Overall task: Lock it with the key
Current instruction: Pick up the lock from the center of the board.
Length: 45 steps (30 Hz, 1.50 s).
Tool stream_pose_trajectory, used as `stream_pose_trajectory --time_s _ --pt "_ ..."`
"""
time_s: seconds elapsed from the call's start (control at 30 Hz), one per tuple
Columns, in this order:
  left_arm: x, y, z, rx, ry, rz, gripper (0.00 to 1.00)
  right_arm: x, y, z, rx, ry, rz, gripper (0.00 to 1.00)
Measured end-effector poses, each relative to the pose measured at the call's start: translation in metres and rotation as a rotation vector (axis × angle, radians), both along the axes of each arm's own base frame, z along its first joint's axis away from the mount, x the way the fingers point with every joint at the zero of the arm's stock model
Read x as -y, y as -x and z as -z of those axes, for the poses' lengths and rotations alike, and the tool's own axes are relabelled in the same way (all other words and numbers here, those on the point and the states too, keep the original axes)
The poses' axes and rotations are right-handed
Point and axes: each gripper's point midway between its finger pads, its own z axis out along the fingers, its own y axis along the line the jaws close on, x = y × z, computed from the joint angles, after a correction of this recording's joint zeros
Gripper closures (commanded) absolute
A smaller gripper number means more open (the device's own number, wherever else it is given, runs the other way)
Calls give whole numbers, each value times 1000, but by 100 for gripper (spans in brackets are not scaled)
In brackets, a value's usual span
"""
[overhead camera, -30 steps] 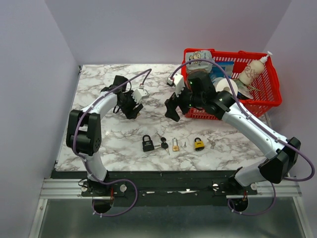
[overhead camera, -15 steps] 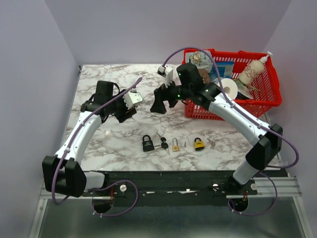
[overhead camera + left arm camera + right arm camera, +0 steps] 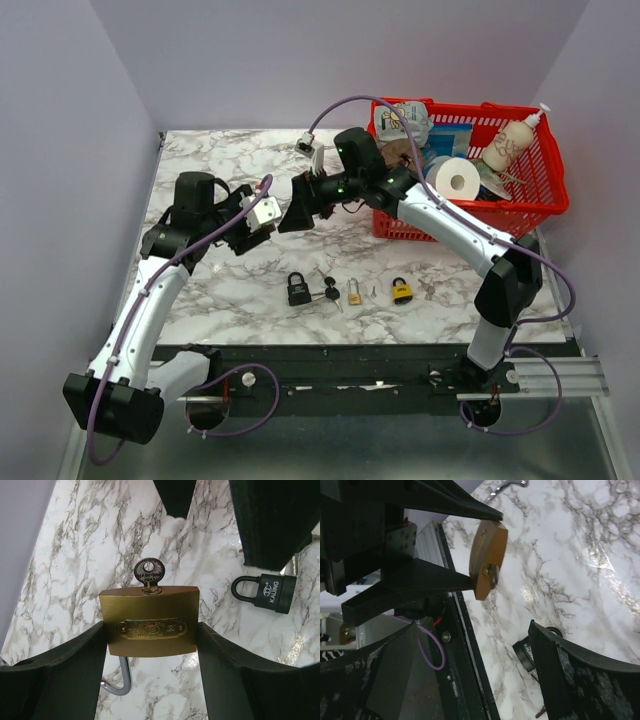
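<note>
The red basket point(image 3: 548, 203) sits at the far right corner of the table. In it I see a white paper roll point(image 3: 462, 178), a cream pump bottle point(image 3: 510, 140) leaning on the back wall, a blue packet point(image 3: 457, 134) and a printed pouch point(image 3: 405, 118); what lies underneath I cannot make out.

The brass padlock point(image 3: 149, 621) is off the table, pinched by its two side faces in the left gripper point(image 3: 150, 645), above the marble's left-middle part. Its body is a flat brass block with an oval embossed plate on the front. The key point(image 3: 149, 573) is seated in the keyhole, its round bow sticking out towards the right gripper point(image 3: 296, 207). One steel leg of the shackle point(image 3: 120, 682) curves out of the opposite face; its other end is hidden by a finger. The right gripper hangs just beside the key, its jaws spread wide and holding nothing.

The tabletop point(image 3: 220, 285) is white marble with grey veins. Near the front edge lie a black padlock point(image 3: 299, 290), loose keys point(image 3: 326, 291), a small brass lock point(image 3: 354, 292) and a yellow lock point(image 3: 402, 291), in a row. Plain pale walls point(image 3: 330, 60) close in the back and both sides.
</note>
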Motion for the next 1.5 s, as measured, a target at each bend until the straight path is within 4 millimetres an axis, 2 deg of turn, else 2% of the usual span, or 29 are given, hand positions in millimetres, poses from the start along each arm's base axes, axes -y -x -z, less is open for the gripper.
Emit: stream_pose_trajectory --time_s 0.17,0.43,0.63,0.67,0.87,0.97,1.1,1.13,1.17,1.2,1.3,1.33,1.4,1.5 --pt "12 12 -1 -3 0 48 89 -8 9 -1 -28 -28 -45 9" --pt "25 23 -10 16 -3 114 89 -18 20 12 -87 -25 -95 18" --pt "34 30 -14 53 -38 181 90 -22 27 11 -107 -33 -118 33" --pt "36 32 -14 55 -43 193 90 -23 27 11 -108 -35 -118 40" --pt "44 42 -9 52 -72 255 91 -25 29 11 -124 -43 -120 59" --pt "44 43 -10 53 -75 258 92 -24 27 15 -137 -43 -113 63" --pt "45 45 -7 43 -83 267 92 -23 30 20 -158 -40 -117 62" --pt "45 45 -6 39 -85 268 92 -23 31 21 -164 -39 -119 70" --pt "44 46 -5 35 -89 270 92 -23 31 22 -169 -38 -121 94" --pt "44 46 -4 36 -94 276 91 -23 32 23 -174 -36 -119 99" --pt "45 46 -5 59 -110 294 76 -19 31 25 -224 -29 -103 99" --pt "45 46 -6 61 -111 296 57 -19 31 25 -227 -29 -101 99" --pt "44 45 -6 65 -117 293 44 -20 30 24 -228 -31 -100 99" --pt "44 44 -5 62 -119 283 16 -19 29 24 -227 -33 -98 99"
